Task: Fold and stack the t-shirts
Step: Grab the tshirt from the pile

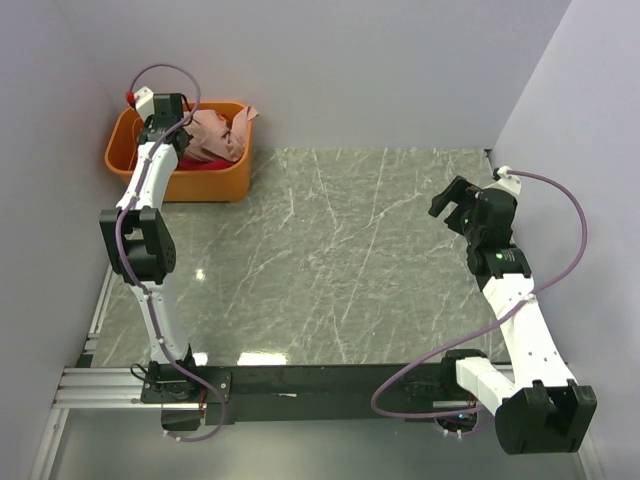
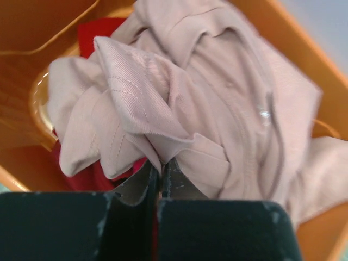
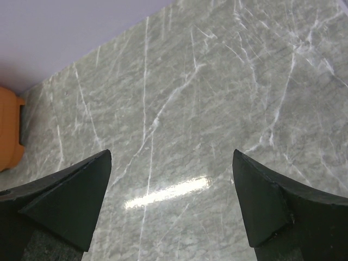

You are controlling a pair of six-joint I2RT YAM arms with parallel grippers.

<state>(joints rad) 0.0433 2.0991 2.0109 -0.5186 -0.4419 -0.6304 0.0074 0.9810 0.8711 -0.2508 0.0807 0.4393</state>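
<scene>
Orange tub (image 2: pixel 32 38) — pink-tan t-shirt (image 2: pixel 206 92) seemingly between closed left fingers (image 2: pixel 136 187)

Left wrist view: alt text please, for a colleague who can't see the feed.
The left gripper is shut on a fold of the crumpled pink-tan t-shirt, which sits in the orange tub. Red cloth shows beneath it.

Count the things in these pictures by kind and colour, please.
pink shirt: 1
red shirt: 1 seen, partly under the pink one
orange tub: 1
claws: 2, the left claw and the right claw
Total: 5
</scene>
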